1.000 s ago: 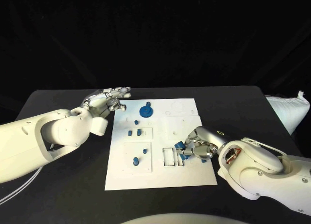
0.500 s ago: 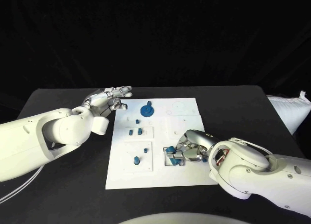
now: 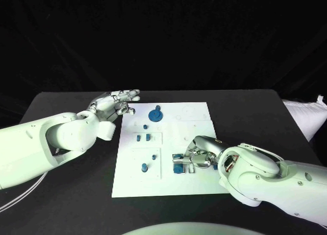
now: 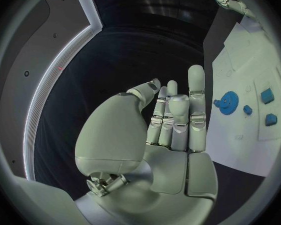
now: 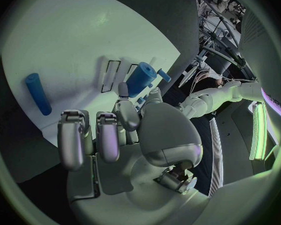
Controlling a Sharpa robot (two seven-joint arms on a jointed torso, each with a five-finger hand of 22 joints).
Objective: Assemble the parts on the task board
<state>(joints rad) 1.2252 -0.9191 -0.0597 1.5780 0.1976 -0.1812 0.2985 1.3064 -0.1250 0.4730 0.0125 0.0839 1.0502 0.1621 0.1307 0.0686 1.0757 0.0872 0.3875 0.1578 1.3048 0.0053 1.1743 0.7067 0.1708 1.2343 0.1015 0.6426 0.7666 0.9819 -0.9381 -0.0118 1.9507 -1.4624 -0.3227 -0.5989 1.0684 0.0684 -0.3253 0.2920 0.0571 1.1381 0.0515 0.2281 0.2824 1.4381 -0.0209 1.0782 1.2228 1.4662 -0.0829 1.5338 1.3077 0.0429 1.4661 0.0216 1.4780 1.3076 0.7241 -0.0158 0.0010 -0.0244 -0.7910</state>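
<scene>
Task board: white plate at the middle of the black table; landmark for everything below.
Risk, right side: right arm lies low across the board's near right corner. Judgement: a careless swing could nudge the board or knock standing pieces on it.
Risk, part: the hand works over the rectangular slots near the board's right edge. If the blue cylinder goes in tilted, it may jam or fall flat on the board. Cause: fingers hide the slot from the head camera.
Risk, left side: low. Left arm sits off the board's left edge, clear of the parts.
Right hand: over the board's lower right area, fingers curled downward. Wrist view shows a blue cylinder at the fingertips, beside the slot outlines. Contact looks likely; a firm grasp I cannot confirm.
Left hand: just off the board's far left corner, fingers extended and apart, nothing in it.
Blue gear: on the board's far part, near the left hand, untouched.
Small blue pieces: left-middle of the board, standing in recessed panels.
Loose blue peg: lying flat on bare board, apart from the right hand.
</scene>
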